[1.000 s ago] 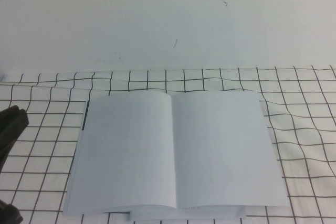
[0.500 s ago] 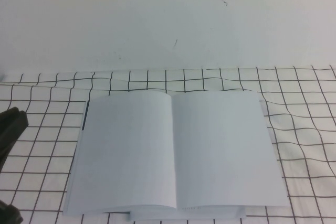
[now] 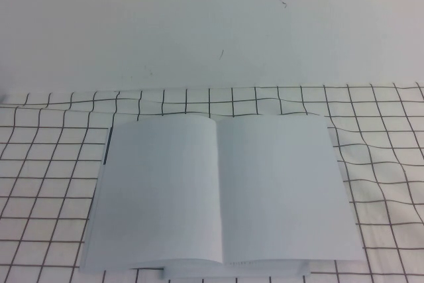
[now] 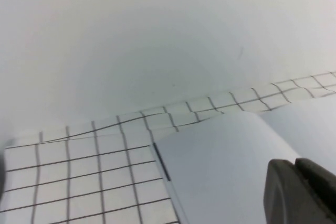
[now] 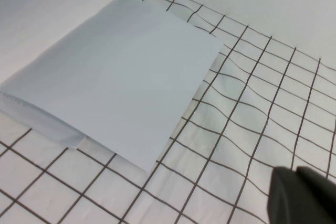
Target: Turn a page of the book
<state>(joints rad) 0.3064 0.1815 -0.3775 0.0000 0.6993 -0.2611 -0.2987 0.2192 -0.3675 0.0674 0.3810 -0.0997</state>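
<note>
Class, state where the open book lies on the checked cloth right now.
In the high view the book lies open flat at the middle of the checked cloth, both showing pages blank. Left gripper is off its left page; right gripper is beyond its right edge.

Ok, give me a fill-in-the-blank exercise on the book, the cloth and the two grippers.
1. The book lies ____ on the cloth, showing two blank white pages.
2. The cloth is white with a pattern of dark ____.
3. In the high view, ____ gripper shows.
4. In its own wrist view, the left gripper is in front of the ____.

Missing words: open; squares; neither; book
</note>
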